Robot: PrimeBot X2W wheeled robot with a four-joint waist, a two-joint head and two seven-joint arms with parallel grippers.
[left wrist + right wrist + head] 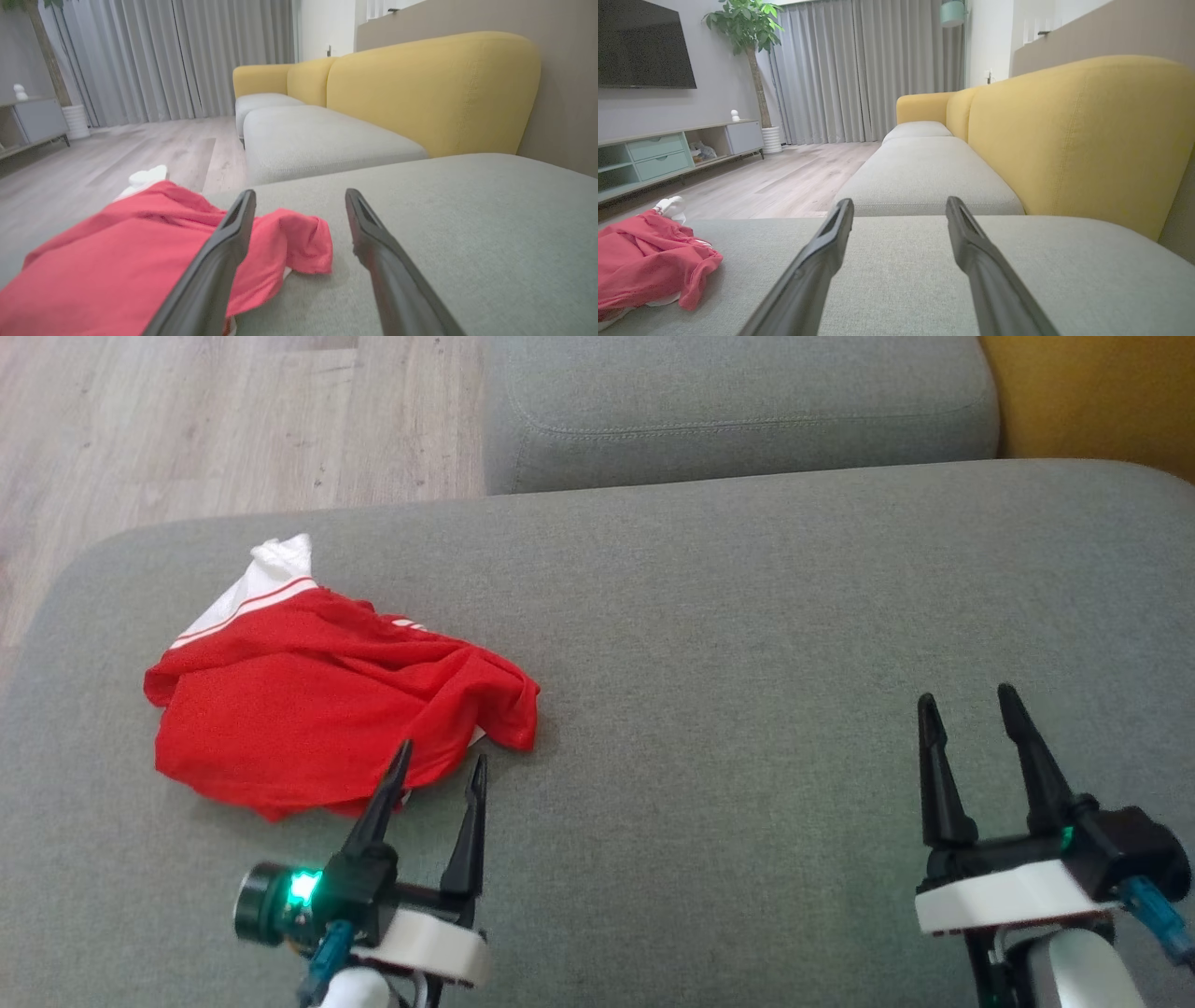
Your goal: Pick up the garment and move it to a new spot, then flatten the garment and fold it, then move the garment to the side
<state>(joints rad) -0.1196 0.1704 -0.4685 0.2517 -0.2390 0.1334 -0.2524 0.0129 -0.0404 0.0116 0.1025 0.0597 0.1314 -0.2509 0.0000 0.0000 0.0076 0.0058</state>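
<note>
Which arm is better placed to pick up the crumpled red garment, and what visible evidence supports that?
Left. The left gripper hovers open at the near edge of the red garment; the right gripper, also open, sits over bare cushion well off to the side.

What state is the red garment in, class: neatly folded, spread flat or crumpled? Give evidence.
Crumpled. The red garment lies bunched in a heap on the grey cushion, wrinkled, with rolled edges and a white part poking out.

Grey sofa seat (747, 616), yellow backrest (1064, 140), wooden floor (794, 177), grey curtains (859, 70)
</note>
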